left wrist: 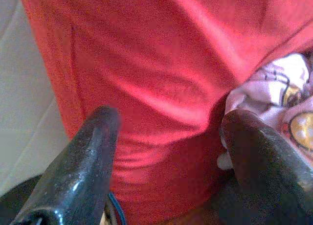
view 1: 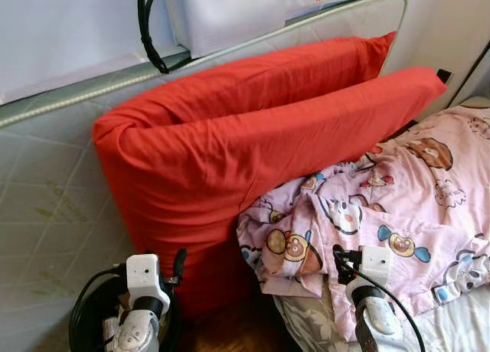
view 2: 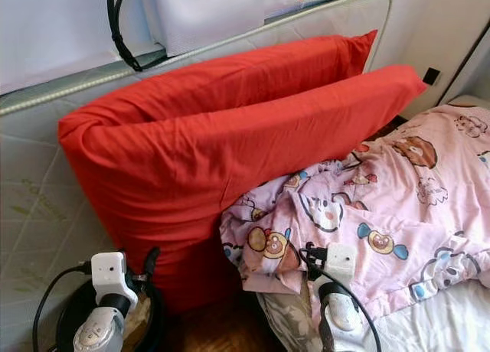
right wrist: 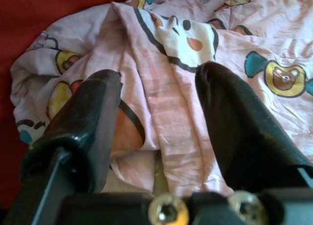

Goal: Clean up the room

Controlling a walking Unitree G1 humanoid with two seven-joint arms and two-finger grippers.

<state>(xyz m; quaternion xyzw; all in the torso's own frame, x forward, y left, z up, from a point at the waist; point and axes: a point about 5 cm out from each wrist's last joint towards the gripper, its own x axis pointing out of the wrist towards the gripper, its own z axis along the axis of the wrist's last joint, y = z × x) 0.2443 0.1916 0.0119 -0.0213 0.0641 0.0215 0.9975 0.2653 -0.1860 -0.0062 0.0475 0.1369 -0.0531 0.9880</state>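
My right gripper [right wrist: 156, 117] hangs parted and empty over the pink cartoon blanket [view 1: 398, 206] bunched on the bed; my left gripper [left wrist: 166, 151], also parted and empty, faces the big folded red cushion [view 1: 253, 145] beyond. Next I judge: close on the blanket's edge.

A quilted pale mattress [view 1: 46, 191] stands on edge along the left side of the frame, its piped rim running diagonally up to the upper right. Above it, a white wall [view 1: 69, 30] fills the upper left, with a black cable [view 1: 147, 30] hanging over the rim. Dark wooden floor [view 1: 230, 333] shows at the bottom centre. Soft daylight falls evenly.
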